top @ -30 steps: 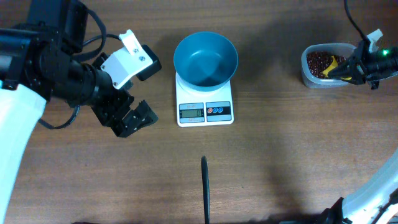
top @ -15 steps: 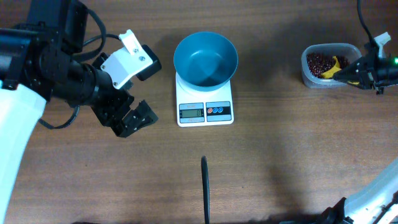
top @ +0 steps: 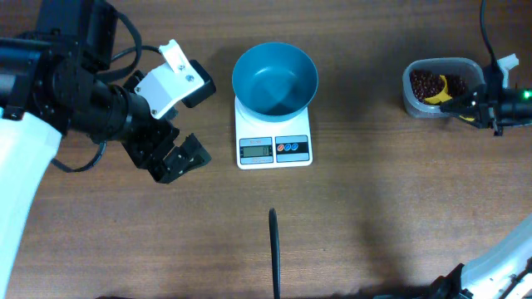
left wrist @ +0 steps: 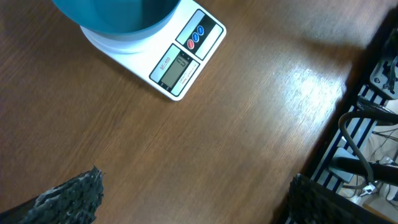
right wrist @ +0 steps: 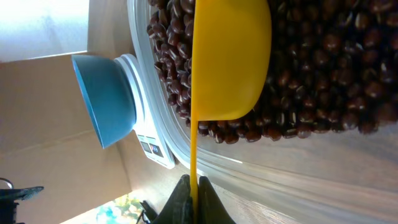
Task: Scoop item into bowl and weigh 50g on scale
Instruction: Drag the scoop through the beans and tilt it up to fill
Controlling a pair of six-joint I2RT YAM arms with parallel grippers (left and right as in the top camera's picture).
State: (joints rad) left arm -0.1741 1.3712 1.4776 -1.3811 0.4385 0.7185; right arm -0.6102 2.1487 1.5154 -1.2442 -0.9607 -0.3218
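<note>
right gripper: jaws pinched tight on the thin handle of the yellow scoop; the wrist view shows the handle running edge-on straight out from between the fingertips.
scoop: its cup lies among the beans inside the clear tub; whether beans sit in the cup cannot be told.
right arm: reaches in from the right edge of the table, roughly level, with the gripper pointing left at the tub's near right rim.
left gripper: jaws spread wide, holding nothing and touching nothing; in its wrist view the two dark fingers frame bare wood.
left arm: comes in from the upper left, angled down and to the right, the gripper over bare table just left of the scale.
beans, overhead: a dark red-brown heap in the tub at the far right, well apart from the scale.
bowl: blue, standing on the scale's platform; its inside looks bare.
scale, detail: white, mid-table, display and three round buttons toward the near edge; the reading is too small to make out.
strip: thin and dark, jutting out above the table from its near edge.
</note>
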